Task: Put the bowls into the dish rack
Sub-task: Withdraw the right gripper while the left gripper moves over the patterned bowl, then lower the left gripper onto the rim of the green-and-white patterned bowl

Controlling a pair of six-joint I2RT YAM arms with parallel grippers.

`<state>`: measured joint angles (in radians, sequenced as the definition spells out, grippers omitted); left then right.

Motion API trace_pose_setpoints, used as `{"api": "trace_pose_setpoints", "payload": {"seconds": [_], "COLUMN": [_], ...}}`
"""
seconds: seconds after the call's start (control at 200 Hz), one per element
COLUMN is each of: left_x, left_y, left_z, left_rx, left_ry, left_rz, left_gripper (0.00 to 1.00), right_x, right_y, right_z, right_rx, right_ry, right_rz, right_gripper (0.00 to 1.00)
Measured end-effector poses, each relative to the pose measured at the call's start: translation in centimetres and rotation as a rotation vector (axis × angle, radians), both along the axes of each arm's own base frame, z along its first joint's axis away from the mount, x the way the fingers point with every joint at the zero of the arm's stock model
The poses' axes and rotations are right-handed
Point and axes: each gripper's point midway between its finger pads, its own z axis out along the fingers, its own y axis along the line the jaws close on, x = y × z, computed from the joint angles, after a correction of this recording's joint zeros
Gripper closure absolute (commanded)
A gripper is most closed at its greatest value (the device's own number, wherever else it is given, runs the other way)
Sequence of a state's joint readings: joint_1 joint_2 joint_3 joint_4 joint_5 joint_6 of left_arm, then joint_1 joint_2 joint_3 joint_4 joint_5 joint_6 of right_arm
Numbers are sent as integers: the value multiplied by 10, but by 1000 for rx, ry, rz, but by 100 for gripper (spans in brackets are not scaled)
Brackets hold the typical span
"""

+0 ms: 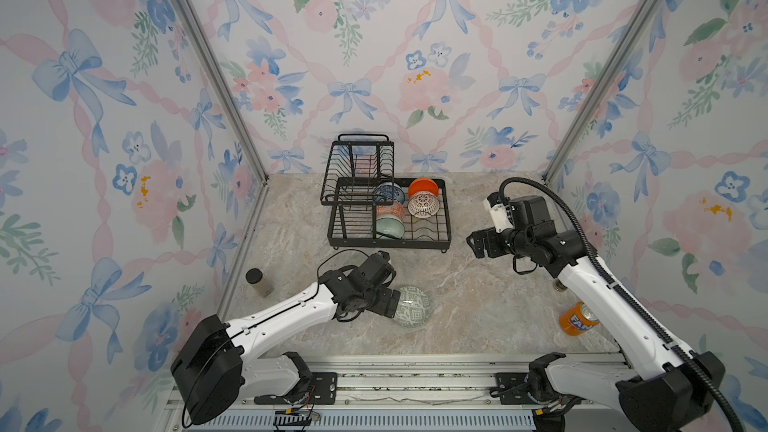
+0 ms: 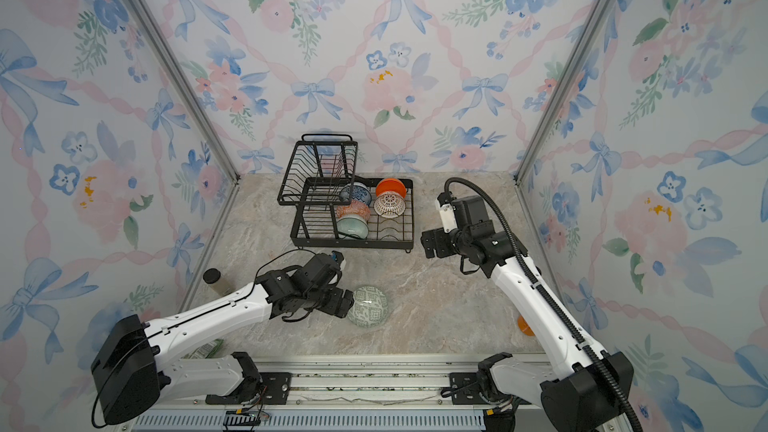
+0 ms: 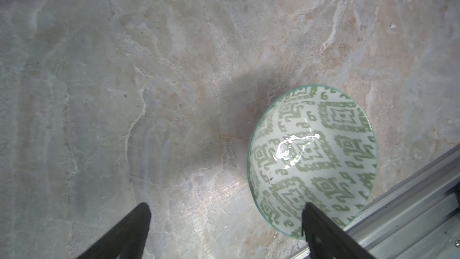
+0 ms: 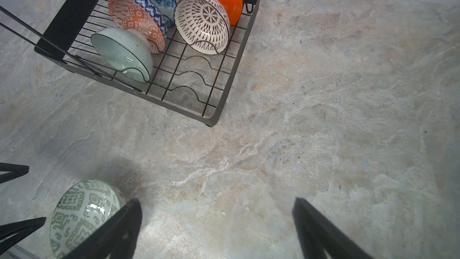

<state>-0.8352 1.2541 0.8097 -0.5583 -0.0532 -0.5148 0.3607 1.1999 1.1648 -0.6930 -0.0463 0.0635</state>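
Note:
A grey-green geometric bowl point(image 1: 412, 307) point(image 2: 368, 306) point(image 3: 313, 155) point(image 4: 82, 215) sits alone on the marble table, near the front. My left gripper point(image 1: 395, 304) point(image 3: 225, 208) is open at its left edge, with one finger over the bowl's inside and the other over bare table. The black wire dish rack point(image 1: 448, 218) point(image 4: 234, 71) holds five bowls on edge: blue-patterned point(image 1: 388, 192), plain orange point(image 1: 423, 186), white lattice point(image 1: 423, 204), orange-white geometric point(image 1: 390, 211), pale celadon point(image 1: 390, 227). My right gripper point(image 1: 473, 245) point(image 4: 216, 203) hangs open and empty to the right of the rack.
An orange soda can point(image 1: 577, 317) lies at the front right beside my right arm. A dark-lidded jar point(image 1: 258, 282) stands by the left wall. The rack's raised basket point(image 1: 361, 168) is at the back left. An aluminium rail point(image 1: 395, 367) runs along the table's front edge.

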Motion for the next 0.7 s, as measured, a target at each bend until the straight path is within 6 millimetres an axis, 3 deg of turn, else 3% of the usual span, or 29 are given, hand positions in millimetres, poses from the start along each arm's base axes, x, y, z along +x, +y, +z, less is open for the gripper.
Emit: {"api": "trace_pose_setpoints", "payload": {"seconds": [0.7], "left_x": [4], "left_y": [-27], "left_z": [-25], "left_rx": [-42], "left_ry": [58], "left_rz": [-31], "left_gripper": [43], "right_x": [-1], "right_y": [2], "right_z": [0], "right_rx": [6], "right_ry": [2], "right_rz": [10], "right_gripper": [3]}}
